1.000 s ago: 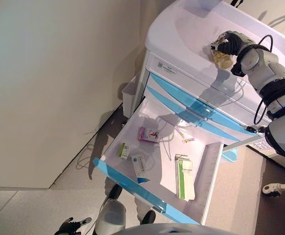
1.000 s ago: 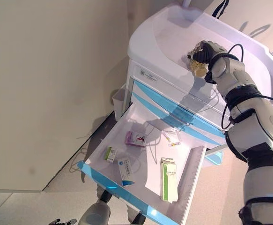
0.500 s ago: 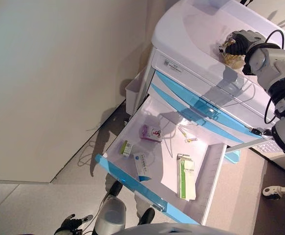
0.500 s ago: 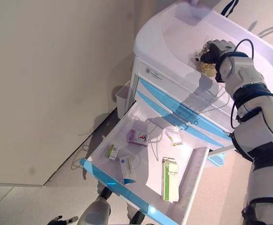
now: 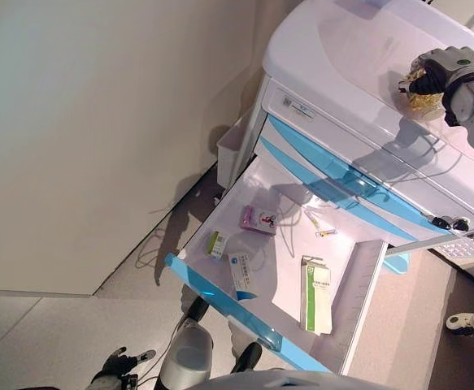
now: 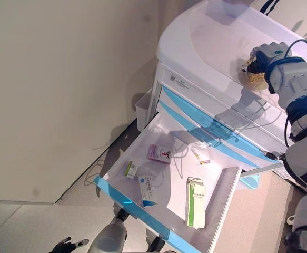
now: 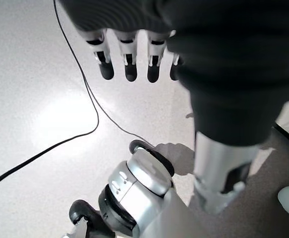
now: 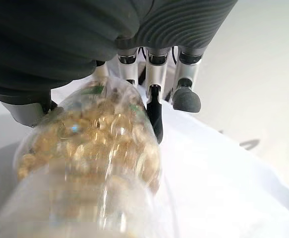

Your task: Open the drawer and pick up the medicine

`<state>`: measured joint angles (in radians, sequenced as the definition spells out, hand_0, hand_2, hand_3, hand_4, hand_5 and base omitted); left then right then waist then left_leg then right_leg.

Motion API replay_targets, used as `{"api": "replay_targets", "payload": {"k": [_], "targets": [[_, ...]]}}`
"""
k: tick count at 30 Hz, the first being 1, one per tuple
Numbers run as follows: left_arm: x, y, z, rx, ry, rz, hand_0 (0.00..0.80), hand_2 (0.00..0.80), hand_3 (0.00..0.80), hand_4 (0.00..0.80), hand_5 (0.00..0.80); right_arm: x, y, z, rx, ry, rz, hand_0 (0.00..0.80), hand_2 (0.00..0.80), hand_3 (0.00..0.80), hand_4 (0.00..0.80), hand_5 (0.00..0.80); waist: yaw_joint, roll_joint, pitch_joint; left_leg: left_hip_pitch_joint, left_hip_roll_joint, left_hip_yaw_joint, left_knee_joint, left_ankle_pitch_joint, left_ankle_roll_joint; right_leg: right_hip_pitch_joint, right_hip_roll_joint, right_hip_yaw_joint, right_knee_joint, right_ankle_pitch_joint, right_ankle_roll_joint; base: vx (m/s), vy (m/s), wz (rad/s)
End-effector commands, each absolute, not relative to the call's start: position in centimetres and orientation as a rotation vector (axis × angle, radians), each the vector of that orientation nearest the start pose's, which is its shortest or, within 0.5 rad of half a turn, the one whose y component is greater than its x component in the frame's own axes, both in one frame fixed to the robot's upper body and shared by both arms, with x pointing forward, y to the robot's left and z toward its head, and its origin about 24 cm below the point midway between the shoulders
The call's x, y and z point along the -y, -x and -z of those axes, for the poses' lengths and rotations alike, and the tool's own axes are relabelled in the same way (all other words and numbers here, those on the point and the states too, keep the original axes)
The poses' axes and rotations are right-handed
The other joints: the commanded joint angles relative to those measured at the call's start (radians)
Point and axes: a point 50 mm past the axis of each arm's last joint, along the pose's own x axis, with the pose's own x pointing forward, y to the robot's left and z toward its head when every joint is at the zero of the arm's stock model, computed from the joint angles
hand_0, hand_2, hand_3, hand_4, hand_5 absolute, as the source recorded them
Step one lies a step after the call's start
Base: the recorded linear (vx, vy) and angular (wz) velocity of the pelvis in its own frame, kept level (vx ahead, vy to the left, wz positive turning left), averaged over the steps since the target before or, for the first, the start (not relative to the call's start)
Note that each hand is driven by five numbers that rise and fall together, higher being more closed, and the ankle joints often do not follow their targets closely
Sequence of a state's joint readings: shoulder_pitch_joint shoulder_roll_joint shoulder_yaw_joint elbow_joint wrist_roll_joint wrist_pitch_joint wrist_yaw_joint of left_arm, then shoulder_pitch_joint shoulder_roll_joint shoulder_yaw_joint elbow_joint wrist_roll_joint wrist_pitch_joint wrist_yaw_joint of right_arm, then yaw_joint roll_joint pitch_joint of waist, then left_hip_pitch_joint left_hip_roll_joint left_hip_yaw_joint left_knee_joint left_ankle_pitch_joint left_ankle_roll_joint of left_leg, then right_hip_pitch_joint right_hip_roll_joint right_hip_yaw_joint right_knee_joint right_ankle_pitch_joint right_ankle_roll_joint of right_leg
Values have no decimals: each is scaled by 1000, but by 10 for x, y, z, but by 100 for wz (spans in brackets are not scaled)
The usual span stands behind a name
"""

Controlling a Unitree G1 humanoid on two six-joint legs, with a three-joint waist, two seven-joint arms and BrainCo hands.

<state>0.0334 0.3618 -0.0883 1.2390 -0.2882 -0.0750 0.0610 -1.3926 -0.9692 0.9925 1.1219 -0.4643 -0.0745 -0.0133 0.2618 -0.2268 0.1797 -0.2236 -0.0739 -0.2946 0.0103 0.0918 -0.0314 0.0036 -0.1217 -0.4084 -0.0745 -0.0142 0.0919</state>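
Observation:
The white cart [image 5: 334,49] has its lower drawer [image 5: 220,302], with a blue front, pulled wide open. My right hand [image 5: 436,69] is shut on a clear bottle of golden capsules [image 5: 422,99] at the right side of the cart's top; the bottle also shows in the right wrist view [image 8: 89,148], with fingers [image 8: 154,106] and thumb curled round it. I cannot tell whether the bottle touches the top. My left hand [image 5: 121,361] hangs low by the floor, and in the left wrist view its fingers [image 7: 129,62] are straight and empty.
The drawer holds a pink box [image 5: 258,219], a small green box [image 5: 215,244], a white and blue box [image 5: 241,275], a long green and white box [image 5: 315,294] and small vials [image 5: 322,230]. A wall [image 5: 98,122] stands to the left of the cart.
The camera has shifted, so the cart sits further right in the picture. My right hand has carried the bottle rightwards along the cart's top. The drawer and its contents have not moved.

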Motion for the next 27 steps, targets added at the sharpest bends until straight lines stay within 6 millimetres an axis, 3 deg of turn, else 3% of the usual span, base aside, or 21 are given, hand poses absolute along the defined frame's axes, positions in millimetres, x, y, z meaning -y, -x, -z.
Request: {"api": "replay_targets", "payload": {"k": [1,13,23,27], "targets": [[-294,-72,145,-1168,-208,-370,0,0,0,0,0,338,-369,-323,-82,1883,428,800,800,800,800,800,2,-9,-5,33,-16,16,6,-59,9,-78,-71,2,95,91,69,0,0,0],[-291,-73,146,-1163,-206,-379,0,0,0,0,0,354,-359,-329,-47,1772,560,800,800,800,800,800,-11,7,-1,31,-18,24,8,-62,11,-82,-72,6,99,89,69,0,0,0],[-287,-75,147,-1160,-194,-381,0,0,0,0,0,347,-363,-329,-33,1789,549,800,800,800,800,800,-19,17,5,29,-17,31,12,-63,12,-88,-73,15,99,90,67,0,0,0],[-286,-74,148,-1162,-191,-381,0,0,0,0,0,337,-369,-321,-33,1811,466,800,800,800,800,800,-20,15,6,28,-16,34,14,-63,12,-89,-73,20,99,91,67,0,0,0]]}}
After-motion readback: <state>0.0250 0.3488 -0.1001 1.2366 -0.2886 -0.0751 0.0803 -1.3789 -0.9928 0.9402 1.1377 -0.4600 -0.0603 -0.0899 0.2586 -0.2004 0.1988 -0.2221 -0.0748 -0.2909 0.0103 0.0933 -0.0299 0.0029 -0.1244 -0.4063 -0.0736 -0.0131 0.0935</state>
